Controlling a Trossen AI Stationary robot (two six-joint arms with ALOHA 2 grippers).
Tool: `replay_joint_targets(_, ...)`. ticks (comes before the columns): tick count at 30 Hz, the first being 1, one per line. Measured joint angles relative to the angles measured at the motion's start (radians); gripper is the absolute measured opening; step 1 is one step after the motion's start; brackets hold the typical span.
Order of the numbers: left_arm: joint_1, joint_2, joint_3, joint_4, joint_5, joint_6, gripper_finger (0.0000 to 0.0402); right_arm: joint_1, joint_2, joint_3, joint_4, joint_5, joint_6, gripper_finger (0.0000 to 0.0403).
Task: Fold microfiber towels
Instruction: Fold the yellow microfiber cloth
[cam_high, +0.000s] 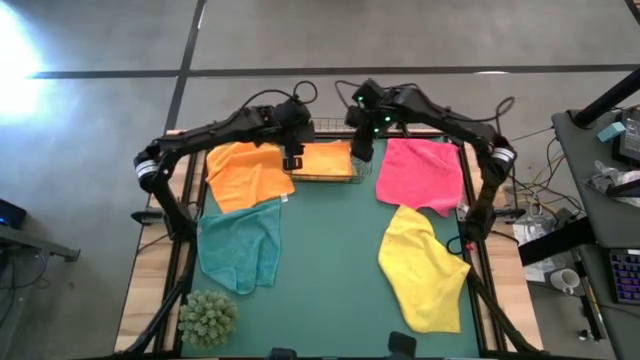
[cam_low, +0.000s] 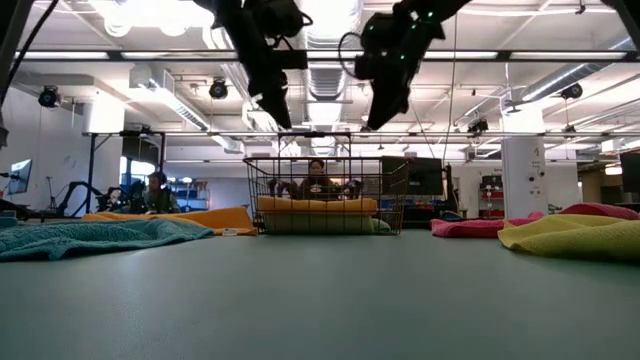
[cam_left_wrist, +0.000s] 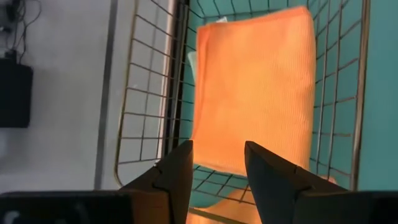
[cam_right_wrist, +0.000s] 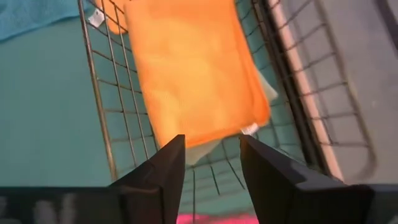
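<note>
Orange cloth, folded flat, lies inside the wire basket (cam_high: 330, 172) at the far middle of the desk (cam_high: 330, 260); this folded orange towel (cam_left_wrist: 255, 87) rests on a pale olive-green towel (cam_right_wrist: 264, 93), of which only an edge peeps out beneath it in the right wrist view; both pincers hang above the basket, clear of it; the left pincer (cam_left_wrist: 217, 171) is over the basket's left end, its two fingers parted with a plain gap and nothing between them; the right pincer (cam_right_wrist: 211, 165) is over the basket's right end, likewise parted and empty; in the low view both arms hang well above the basket's rim; a second orange towel (cam_high: 245, 172) lies loose and crumpled on the desk just left of the basket; a teal towel (cam_high: 240, 245) lies nearer the front on the left, touching the orange one; a pink towel (cam_high: 420, 175) is spread just right of the basket; a yellow towel (cam_high: 425, 265) lies crumpled in front of the pink one, touching it; a green spiky ball (cam_high: 208, 316) sits at the front left corner; people sit in the room behind the desk.
</note>
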Motion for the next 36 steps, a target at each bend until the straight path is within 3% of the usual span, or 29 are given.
replay_joint_targets(9,-0.020,-0.085,-0.061,-0.002,0.000,-0.108,0.0129,0.010,-0.162,-0.030,-0.151,-0.005,0.098,0.0137)
replay_joint_targets(18,-0.108,-0.110,-0.073,-0.007,0.000,-0.121,0.0129,0.100,-0.396,-0.323,-0.125,0.001,0.398,0.0128)
replay_joint_targets(22,-0.179,-0.110,-0.106,-0.006,0.000,-0.124,0.0129,0.191,-0.503,-0.443,-0.091,0.006,0.586,0.0127)
replay_joint_targets(27,-0.272,-0.110,-0.178,0.043,0.001,-0.200,0.0129,0.355,-0.597,-0.578,-0.061,0.103,0.816,0.0125)
replay_joint_targets(36,-0.425,-0.109,-0.292,0.171,0.002,-0.295,0.0129,0.705,-0.646,-0.769,0.002,0.216,1.206,0.0125)
